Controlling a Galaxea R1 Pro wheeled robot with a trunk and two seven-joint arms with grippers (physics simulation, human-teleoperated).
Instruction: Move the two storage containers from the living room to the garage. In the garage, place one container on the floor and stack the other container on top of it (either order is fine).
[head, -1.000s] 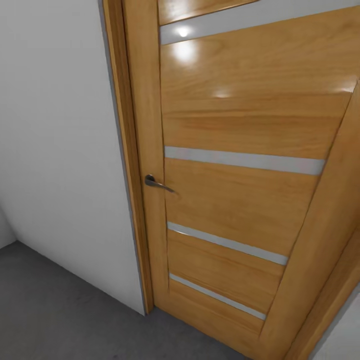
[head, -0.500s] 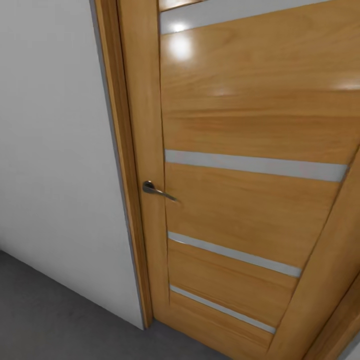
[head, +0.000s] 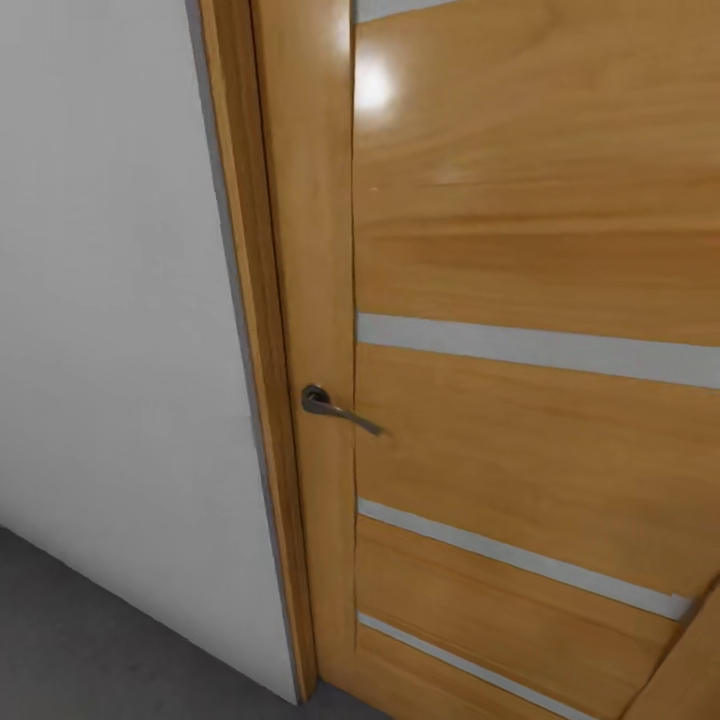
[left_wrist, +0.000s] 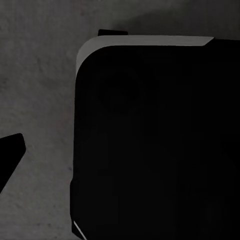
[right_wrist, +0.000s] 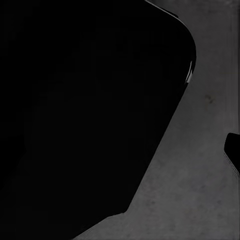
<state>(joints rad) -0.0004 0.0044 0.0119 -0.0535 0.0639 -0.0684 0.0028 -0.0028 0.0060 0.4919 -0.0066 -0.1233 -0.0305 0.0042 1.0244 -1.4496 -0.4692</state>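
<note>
The two storage containers are out of view. A wooden door (head: 520, 260) with pale horizontal strips and a grey lever handle (head: 335, 405) stands shut close in front of me in the head view. In the left wrist view one dark fingertip (left_wrist: 11, 150) sits far out at the picture's edge, over the grey concrete floor (left_wrist: 40, 75). The right wrist view has one dark fingertip (right_wrist: 233, 150) likewise at its edge, above the floor (right_wrist: 200, 190). Nothing lies between the fingers of either gripper.
A white wall (head: 110, 300) runs beside the door frame (head: 250, 330), with a strip of grey floor (head: 90, 640) at its foot. My own black base (left_wrist: 150, 140) hangs low over the floor in the left wrist view, and as a black bulk (right_wrist: 85, 110) in the right wrist view.
The whole head view has shifted: the door looms larger and its handle sits lower and further right, so the camera has moved nearer. The door itself has not moved.
</note>
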